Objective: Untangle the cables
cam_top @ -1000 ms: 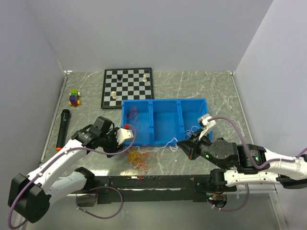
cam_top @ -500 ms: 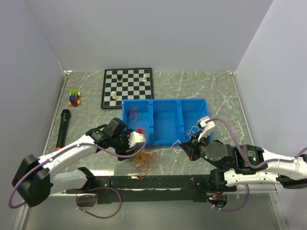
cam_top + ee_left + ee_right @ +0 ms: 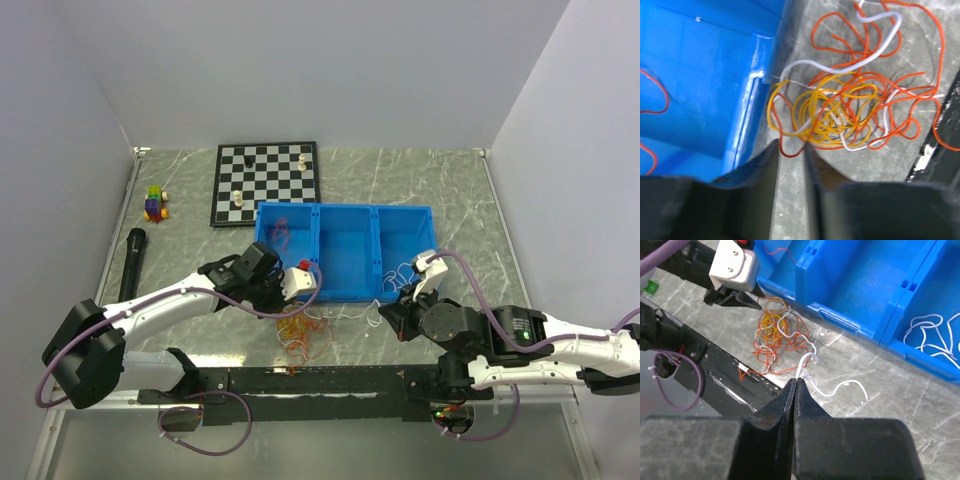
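your left arm reaches low across from its base to the near left corner of the blue bin (image 3: 350, 293), wrist bent so the left hand (image 3: 790, 146) points down at the tabletop (image 3: 450, 190) just beside the bin's near wall. its two fingers stand slightly parted with a narrow gap between them, clamped on nothing. a dark red loop at the edge of the tangle of cables (image 3: 840, 110) dips to the mouth of that gap, but you cannot tell whether it touches either finger. the tangle lies on the tabletop just in front of the bin: yellow coils packed in the middle, orange strands looping around and over them, and white strands threading through. one orange strand trails onto the black rail (image 3: 725, 375) at the near edge. your right arm is folded in from the right, its forearm lying low. the right hand (image 3: 796, 382) sits in front of the bin's near wall, well apart from the left hand. its fingers are pressed together, pinching the white cable (image 3: 840, 387), which runs from the tangle to the fingertips and curls away on the tabletop. a red wire (image 3: 280, 235) lies in the bin's left compartment, and more white wire (image 3: 930, 332) in the right one.
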`<state>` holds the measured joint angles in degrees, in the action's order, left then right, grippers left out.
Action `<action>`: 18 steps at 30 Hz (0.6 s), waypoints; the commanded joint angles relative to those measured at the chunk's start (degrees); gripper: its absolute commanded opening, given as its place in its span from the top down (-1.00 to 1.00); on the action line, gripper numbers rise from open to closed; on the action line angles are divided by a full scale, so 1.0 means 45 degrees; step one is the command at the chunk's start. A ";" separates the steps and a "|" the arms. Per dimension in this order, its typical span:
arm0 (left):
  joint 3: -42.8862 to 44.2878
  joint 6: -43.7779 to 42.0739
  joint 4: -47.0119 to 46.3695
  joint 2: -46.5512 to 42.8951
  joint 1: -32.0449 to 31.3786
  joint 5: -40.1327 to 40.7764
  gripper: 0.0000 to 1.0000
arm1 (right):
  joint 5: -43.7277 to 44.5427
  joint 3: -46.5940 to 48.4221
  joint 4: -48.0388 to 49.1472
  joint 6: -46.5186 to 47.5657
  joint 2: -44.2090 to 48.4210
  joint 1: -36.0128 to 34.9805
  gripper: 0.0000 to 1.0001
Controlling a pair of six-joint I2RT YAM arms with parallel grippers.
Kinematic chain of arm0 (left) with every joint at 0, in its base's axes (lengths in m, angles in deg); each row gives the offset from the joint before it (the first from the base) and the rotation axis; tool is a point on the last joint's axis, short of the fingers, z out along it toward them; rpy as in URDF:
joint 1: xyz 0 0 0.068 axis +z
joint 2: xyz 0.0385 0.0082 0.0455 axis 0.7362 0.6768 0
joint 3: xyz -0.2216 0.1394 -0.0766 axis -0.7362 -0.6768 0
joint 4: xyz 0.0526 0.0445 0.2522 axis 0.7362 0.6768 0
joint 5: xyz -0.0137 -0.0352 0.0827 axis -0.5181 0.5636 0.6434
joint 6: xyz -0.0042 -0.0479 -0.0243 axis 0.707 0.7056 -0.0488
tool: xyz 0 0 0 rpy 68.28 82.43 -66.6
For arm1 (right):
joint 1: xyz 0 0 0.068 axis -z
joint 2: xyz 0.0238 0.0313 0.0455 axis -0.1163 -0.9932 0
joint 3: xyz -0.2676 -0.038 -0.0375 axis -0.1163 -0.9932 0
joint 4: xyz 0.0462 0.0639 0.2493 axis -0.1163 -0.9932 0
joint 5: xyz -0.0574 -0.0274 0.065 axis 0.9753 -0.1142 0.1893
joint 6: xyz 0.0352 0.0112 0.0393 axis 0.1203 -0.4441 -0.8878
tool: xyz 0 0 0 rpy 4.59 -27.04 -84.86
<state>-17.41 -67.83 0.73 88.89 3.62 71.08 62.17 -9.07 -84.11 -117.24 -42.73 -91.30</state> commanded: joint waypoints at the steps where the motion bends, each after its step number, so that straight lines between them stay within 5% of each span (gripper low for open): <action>1: 0.0427 0.0276 0.0038 0.0009 -0.0326 -0.0376 0.61 | 0.0163 0.0144 -0.0086 -0.0043 0.0356 -0.0122 1.00; 4: 0.0349 0.0295 0.0155 -0.0127 -0.0464 -0.0338 0.97 | 0.0183 0.0183 -0.0028 0.0054 0.0669 -0.0122 1.00; 18: 0.0683 -0.0953 0.4040 -0.2684 -0.0075 0.0949 0.99 | 0.1138 0.2057 -0.0204 0.1908 0.1588 -0.0122 1.00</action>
<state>-13.78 -68.66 11.42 81.02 1.85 72.24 63.24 -4.83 -84.53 -113.13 -35.67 -91.32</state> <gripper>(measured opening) 0.021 0.007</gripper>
